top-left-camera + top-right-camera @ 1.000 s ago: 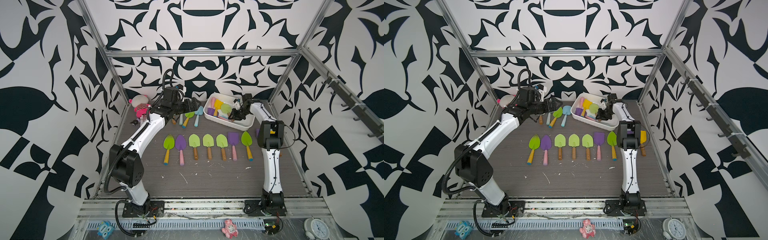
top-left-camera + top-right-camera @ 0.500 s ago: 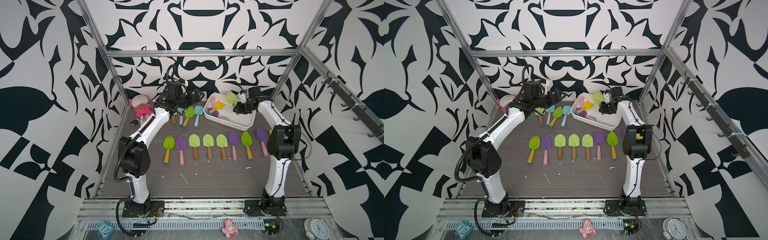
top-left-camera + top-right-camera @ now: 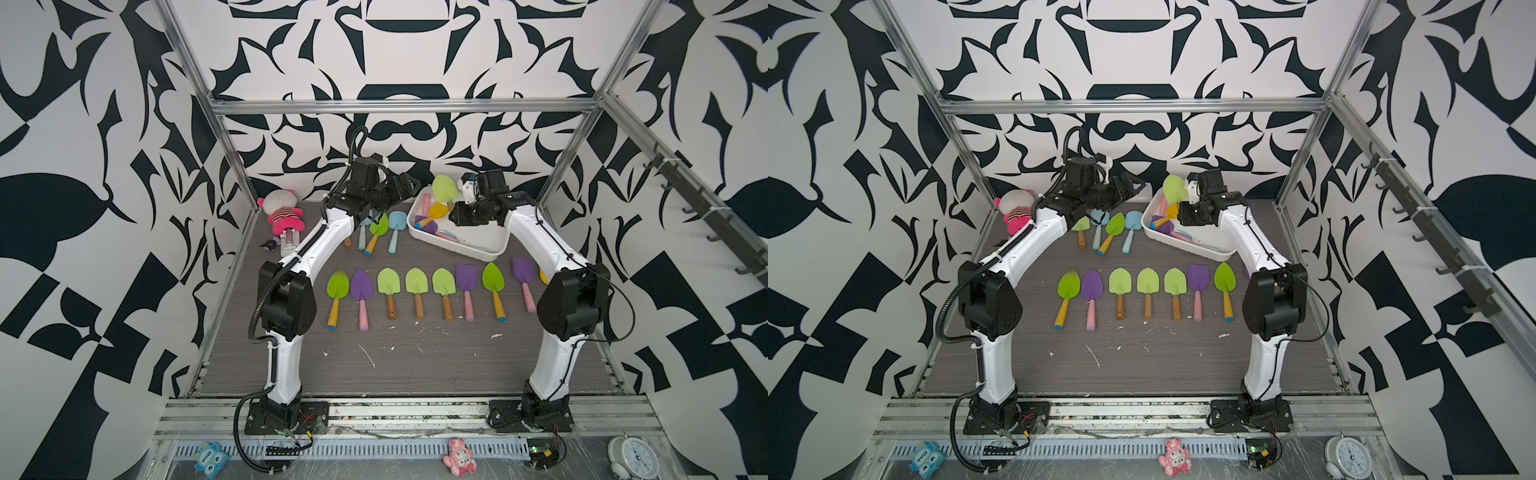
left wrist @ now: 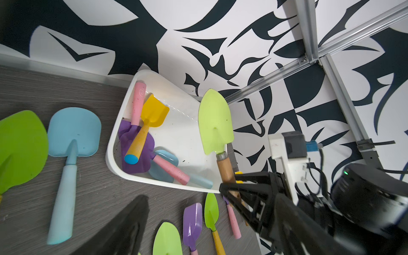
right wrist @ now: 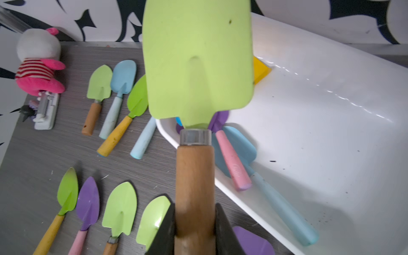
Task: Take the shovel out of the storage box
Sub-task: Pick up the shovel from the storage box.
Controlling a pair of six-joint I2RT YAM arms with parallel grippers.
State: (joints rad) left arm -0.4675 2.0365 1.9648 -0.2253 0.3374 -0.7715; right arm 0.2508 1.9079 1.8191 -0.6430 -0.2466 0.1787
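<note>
Right gripper (image 5: pixel 195 220): clamped on the wooden handle of the light green pointed shovel (image 5: pixel 196 61), one finger on each side.
Shovel position: I see it in the air over the rim of the shallow white plastic storage box (image 3: pixel 482 239), blade pointing away from the gripper.
Shovel look: matte green blade with a centre rib and one dark speck, grey metal ferrule, smooth brown handle.
Left gripper (image 3: pixel 1134 189): jaws apart, empty, just beside the box.
Box: glossy, with rounded corners and a rolled rim. A yellow square-bladed shovel (image 4: pixel 152 114) lies inside.
Table (image 3: pixel 415 365): grey wood-grain.
</note>
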